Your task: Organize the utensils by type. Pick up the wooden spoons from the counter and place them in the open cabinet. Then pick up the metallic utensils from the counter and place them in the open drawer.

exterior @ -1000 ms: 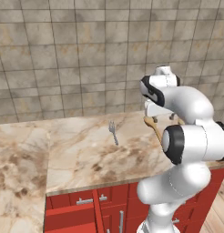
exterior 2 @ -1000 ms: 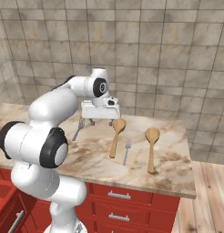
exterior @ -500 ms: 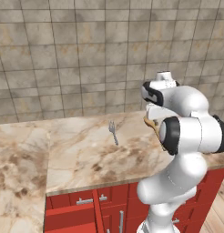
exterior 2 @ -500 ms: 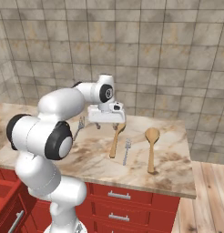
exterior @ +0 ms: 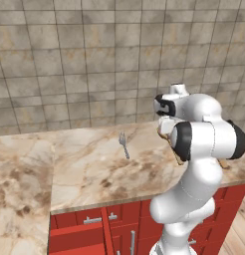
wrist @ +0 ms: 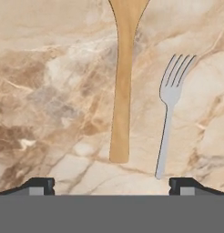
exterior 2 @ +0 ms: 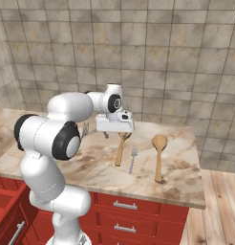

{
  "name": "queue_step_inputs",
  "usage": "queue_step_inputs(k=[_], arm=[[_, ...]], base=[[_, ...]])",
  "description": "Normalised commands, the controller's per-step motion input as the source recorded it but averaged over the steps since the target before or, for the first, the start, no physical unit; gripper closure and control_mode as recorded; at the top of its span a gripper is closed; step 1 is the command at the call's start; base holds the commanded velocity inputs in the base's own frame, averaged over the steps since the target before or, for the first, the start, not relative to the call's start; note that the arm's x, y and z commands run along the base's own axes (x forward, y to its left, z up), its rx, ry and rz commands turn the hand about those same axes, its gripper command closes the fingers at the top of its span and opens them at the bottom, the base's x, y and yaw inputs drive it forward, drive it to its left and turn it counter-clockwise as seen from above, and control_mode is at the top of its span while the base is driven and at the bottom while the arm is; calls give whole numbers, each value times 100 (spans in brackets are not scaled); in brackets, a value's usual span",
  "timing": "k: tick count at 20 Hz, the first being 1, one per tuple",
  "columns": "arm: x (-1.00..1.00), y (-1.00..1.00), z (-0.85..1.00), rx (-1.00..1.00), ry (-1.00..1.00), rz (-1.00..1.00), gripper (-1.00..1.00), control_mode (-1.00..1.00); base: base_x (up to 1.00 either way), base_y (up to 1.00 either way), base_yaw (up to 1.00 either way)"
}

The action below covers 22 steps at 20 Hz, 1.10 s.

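Observation:
My gripper [exterior 2: 115, 134] hovers open and empty just above the counter [exterior 2: 90, 165], over the handle of a tan wooden spoon [exterior 2: 120, 152]. In the hand view that spoon's handle [wrist: 121, 91] runs straight up the middle between my fingertips [wrist: 41, 184], with a grey metal fork [wrist: 170, 113] lying to its right. The same fork [exterior 2: 133, 159] lies between this spoon and a second wooden spoon [exterior 2: 159, 155] further right. Another fork [exterior: 124, 145] lies alone left of the arm, seen partly behind the arm as a fork [exterior 2: 84, 129]. The open cabinet is out of view.
Red drawer fronts [exterior 2: 124, 206] run under the counter, and a red drawer [exterior 2: 7, 203] stands pulled out at the lower left. The counter ends at its right edge [exterior 2: 198, 167] beside a wooden floor. A tiled wall [exterior: 94, 74] backs the counter.
The hand has swung a little to the right and dipped lower, coming over the left wooden spoon. The jaws stay wide. Spoons and forks have not moved.

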Motion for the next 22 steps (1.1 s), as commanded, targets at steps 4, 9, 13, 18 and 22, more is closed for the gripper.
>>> queue_step_inputs(k=[4,9,13,18,22], arm=[[13,-1,-28,0,-8,0,-100,-100],[5,0,-29,0,-14,1,-100,-100],[8,0,-28,0,-15,0,-100,-100],[12,0,-24,0,-13,0,-100,-100],[23,-5,-15,0,0,0,-100,-100]], base=[[0,0,0],[0,0,0],[0,0,0],[0,0,0],[0,0,0]])
